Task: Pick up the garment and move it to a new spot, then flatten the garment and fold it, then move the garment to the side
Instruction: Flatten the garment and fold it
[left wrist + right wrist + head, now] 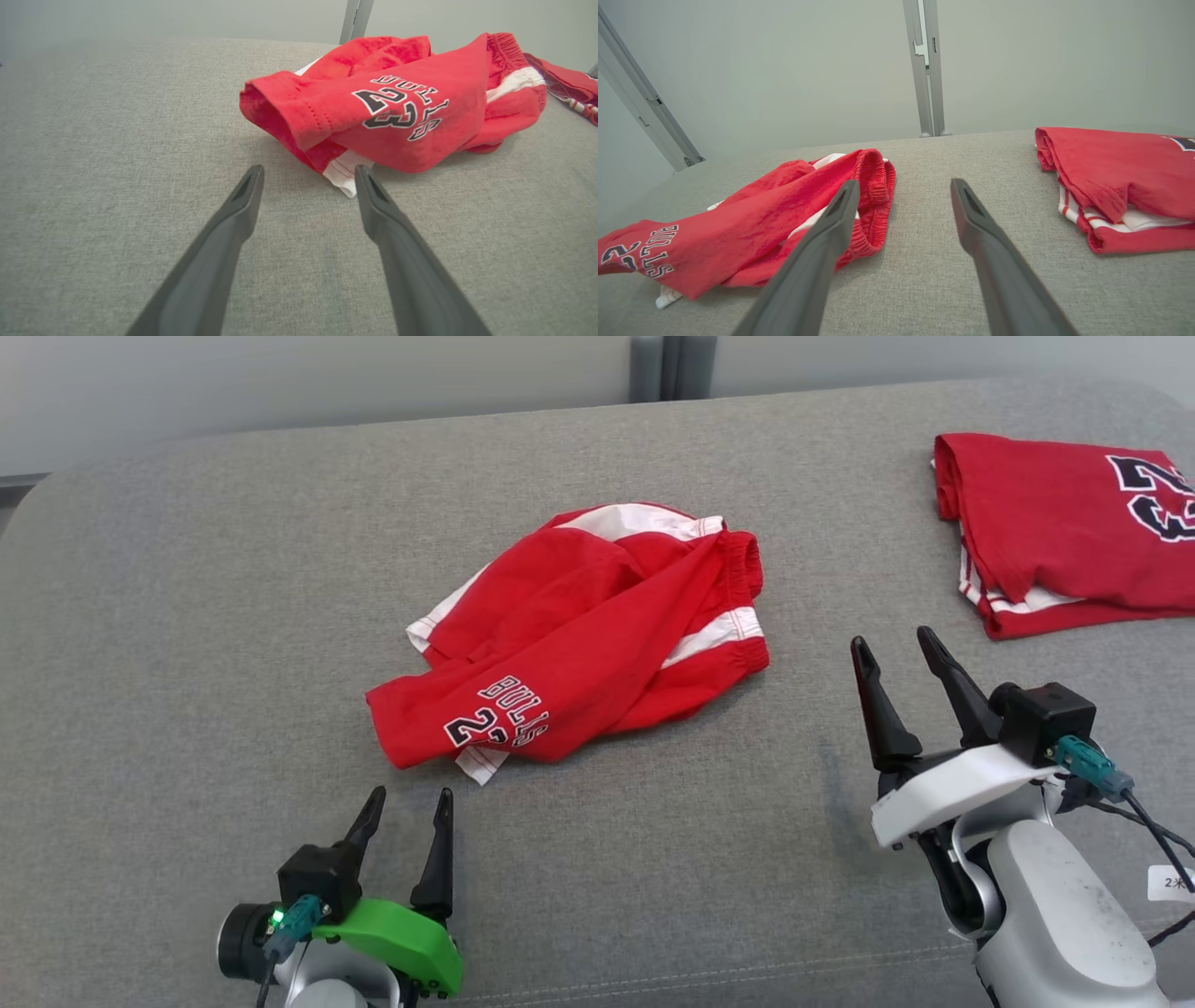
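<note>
Head view: grey woven fabric surface (187, 709) with rounded far corners, plain pale wall (280, 383) behind it, grey metal post (672, 364) at the middle of the far edge. Red shorts (579, 635) lie crumpled mid-surface, white side stripes showing. Long axis runs diagonally, near-left to far-right: the leg hem with the BULLS 23 print points near-left toward the left gripper (411, 793), and the elastic waistband sits at the far-right end. Left gripper is released, fingers spread and empty, tips just short of the hem. Right gripper (891, 637) is likewise spread and empty, to the right of the shorts and clear of them. Folded red jersey (1055, 532) lies far right, well apart from the shorts.
</note>
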Motion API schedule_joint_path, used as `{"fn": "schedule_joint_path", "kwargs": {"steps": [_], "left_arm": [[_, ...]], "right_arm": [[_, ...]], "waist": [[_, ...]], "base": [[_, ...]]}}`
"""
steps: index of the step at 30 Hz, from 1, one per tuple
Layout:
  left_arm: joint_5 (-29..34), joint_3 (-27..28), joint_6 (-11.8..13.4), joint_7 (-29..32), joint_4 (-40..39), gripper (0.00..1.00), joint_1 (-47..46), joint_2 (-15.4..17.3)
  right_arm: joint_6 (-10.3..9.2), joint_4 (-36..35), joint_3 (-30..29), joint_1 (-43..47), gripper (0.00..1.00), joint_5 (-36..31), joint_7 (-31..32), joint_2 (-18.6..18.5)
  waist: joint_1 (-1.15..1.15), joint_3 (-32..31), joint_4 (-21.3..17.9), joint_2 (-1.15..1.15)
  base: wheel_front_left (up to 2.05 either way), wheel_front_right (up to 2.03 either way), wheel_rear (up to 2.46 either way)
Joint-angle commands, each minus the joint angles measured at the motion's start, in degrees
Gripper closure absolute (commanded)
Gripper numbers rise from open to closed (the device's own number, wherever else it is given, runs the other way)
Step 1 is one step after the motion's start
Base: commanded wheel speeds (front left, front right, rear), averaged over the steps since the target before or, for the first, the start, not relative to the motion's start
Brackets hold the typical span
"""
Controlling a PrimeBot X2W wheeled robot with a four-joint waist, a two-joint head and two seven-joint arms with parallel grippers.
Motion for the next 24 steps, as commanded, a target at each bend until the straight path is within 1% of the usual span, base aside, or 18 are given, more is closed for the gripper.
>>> {"fn": "schedule_joint_path", "kwargs": {"steps": [1,8,16,23,24], "left_arm": [[0.1,-0.31,-0.19,0.02,1.06,0.0,-1.42,0.16],[-0.09,-0.54,-0.51,0.02,5.25,0.0,-4.64,0.18],[0.77,0.16,-0.61,0.02,11.36,0.0,-7.72,0.18],[-0.08,-0.17,-1.09,0.02,14.52,0.0,-10.2,0.18],[-0.38,-0.4,-1.1,0.03,15.13,0.09,-10.55,0.18]], "right_arm": [[-0.02,-0.36,-0.03,-0.41,0.0,-0.51,-0.16,0.12],[-0.02,-1.0,-0.74,-0.32,0.0,-0.95,-0.17,0.29],[-0.02,-1.23,-0.56,-0.82,0.0,-1.52,-0.17,1.03],[-0.02,-1.03,-0.13,-1.38,0.0,-1.58,-0.17,1.01],[-0.02,-0.97,-0.08,-1.45,0.0,-1.56,-0.17,0.95]], "waist": [[0.0,1.43,-2.61,0.0],[0.0,2.79,-5.34,0.0],[0.0,3.69,-5.89,0.0],[0.0,4.35,-5.89,0.0],[0.0,4.4,-5.94,0.0]], "base": [[0.0,0.0,0.0],[0.0,0.0,0.0],[0.0,0.0,0.0],[0.0,0.0,0.0],[0.0,0.0,0.0]]}}
